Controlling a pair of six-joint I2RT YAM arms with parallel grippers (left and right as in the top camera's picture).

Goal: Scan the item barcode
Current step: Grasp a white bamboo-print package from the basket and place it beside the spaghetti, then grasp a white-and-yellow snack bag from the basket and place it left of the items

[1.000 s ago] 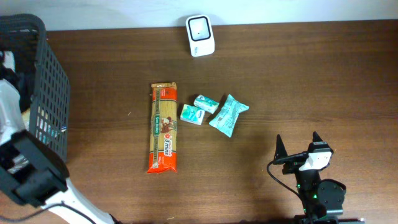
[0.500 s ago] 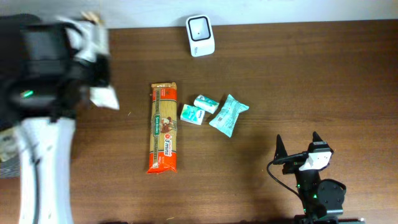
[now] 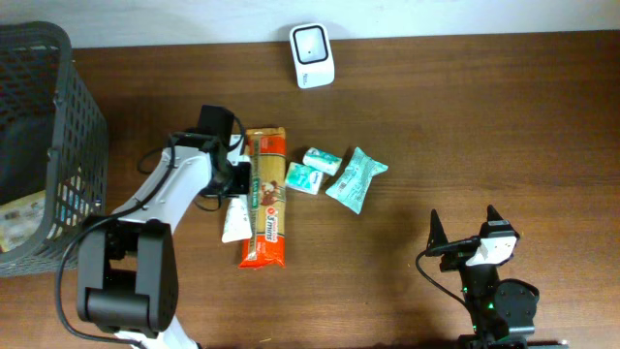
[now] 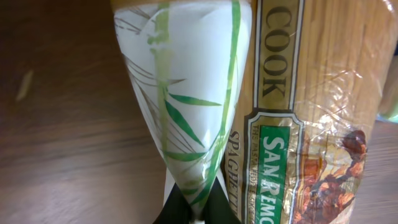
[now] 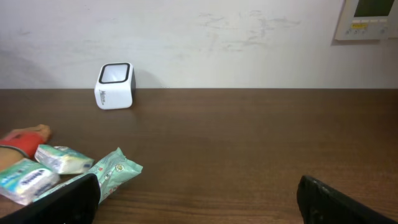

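The item, a white packet printed with green bamboo (image 3: pixel 234 221), lies on the table along the left side of a spaghetti pack (image 3: pixel 264 199). My left gripper (image 3: pixel 238 180) is shut on the packet's middle. In the left wrist view the packet (image 4: pixel 186 93) fans out from my pinched left gripper (image 4: pixel 196 213), with the spaghetti pack (image 4: pixel 311 124) touching it on the right. The white barcode scanner (image 3: pixel 312 55) stands at the table's far edge, also seen in the right wrist view as the scanner (image 5: pixel 115 86). My right gripper (image 3: pixel 465 236) rests open near the front right, holding nothing.
A dark mesh basket (image 3: pixel 68 126) stands at the left edge with something inside. Two small tissue packs (image 3: pixel 302 177) (image 3: pixel 321 161) and a teal pouch (image 3: pixel 356 178) lie right of the spaghetti. The teal pouch (image 5: pixel 115 171) sits off to the left of my right gripper (image 5: pixel 199 208).
My left arm has swung out of the basket to the table, bringing the white packet down beside the spaghetti pack. The spaghetti pack has shifted slightly to the right. The right arm has not moved.
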